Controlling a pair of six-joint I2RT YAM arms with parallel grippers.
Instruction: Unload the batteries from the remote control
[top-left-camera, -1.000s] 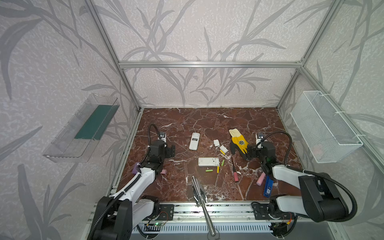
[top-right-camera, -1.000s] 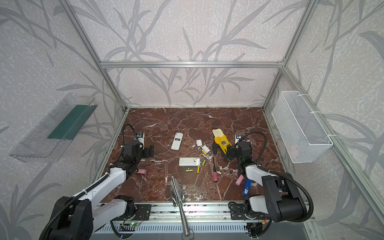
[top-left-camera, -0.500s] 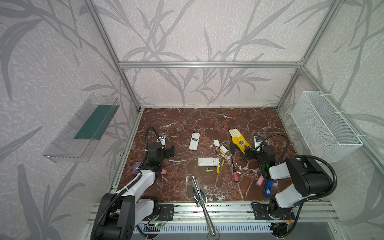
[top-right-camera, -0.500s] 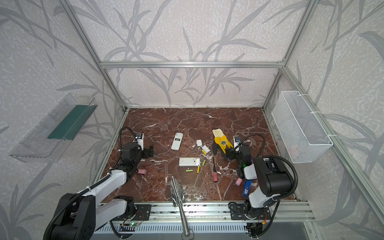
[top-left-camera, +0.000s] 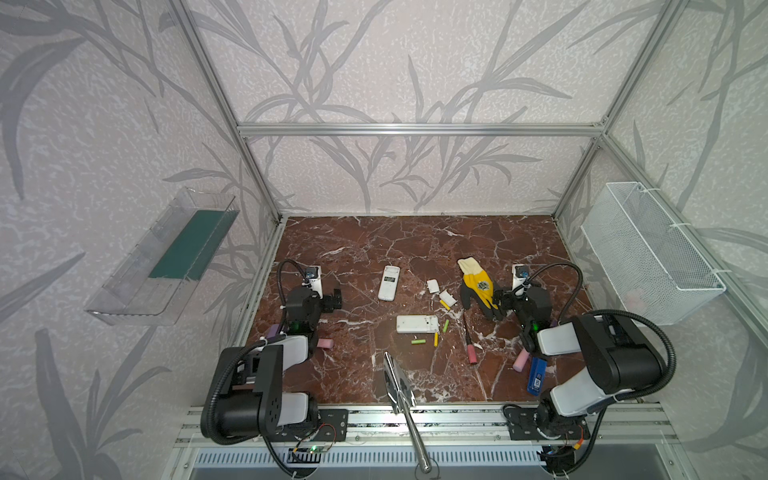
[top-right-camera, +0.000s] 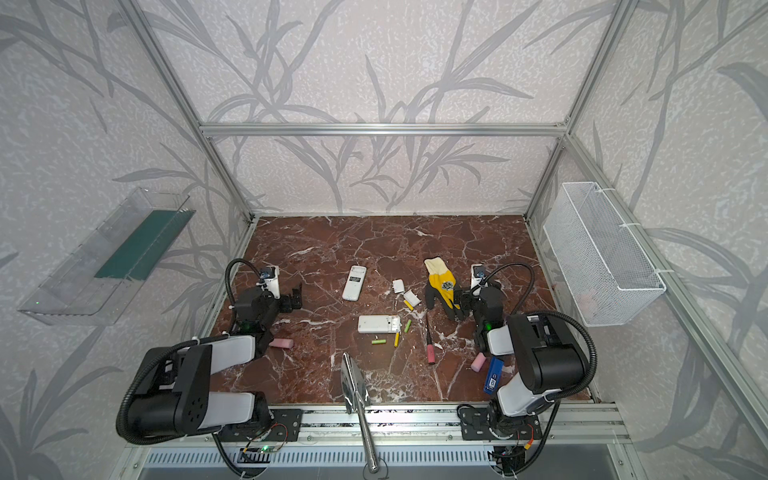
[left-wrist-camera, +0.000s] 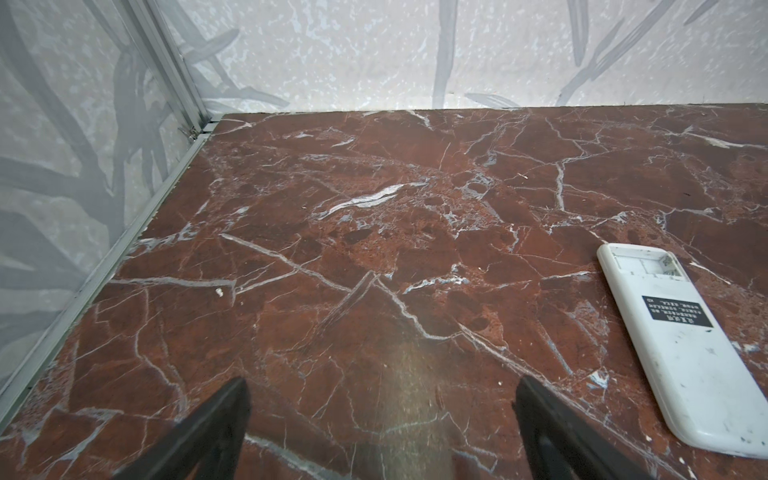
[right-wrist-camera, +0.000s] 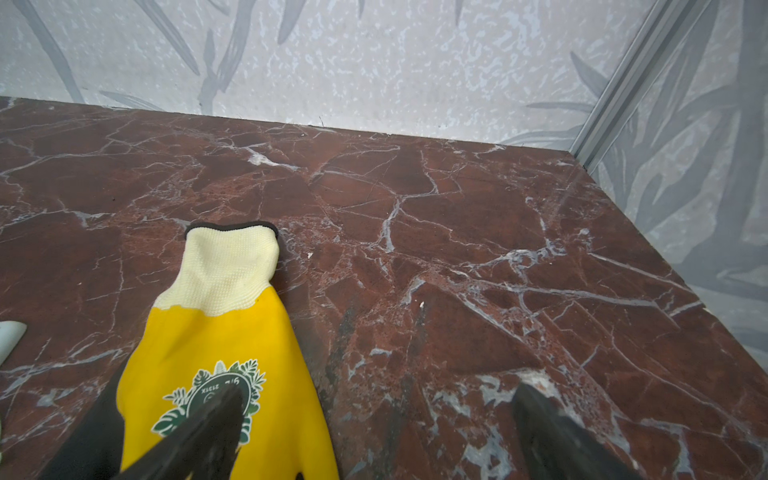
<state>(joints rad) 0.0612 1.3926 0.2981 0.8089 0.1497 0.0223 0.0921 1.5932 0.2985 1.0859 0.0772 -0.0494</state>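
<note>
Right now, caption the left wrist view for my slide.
Open left gripper above the marble table; a white remote lies face down nearby, battery bay uncovered.

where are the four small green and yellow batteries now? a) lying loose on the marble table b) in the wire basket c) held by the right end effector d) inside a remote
a: in both top views the batteries lie loose on the marble table by the nearer remote.

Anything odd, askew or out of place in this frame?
Four batteries lie scattered loose beside the near remote, with two white covers off nearby. A metal trowel overhangs the table at its front edge, onto the rail. Nothing looks spilled or broken.
</note>
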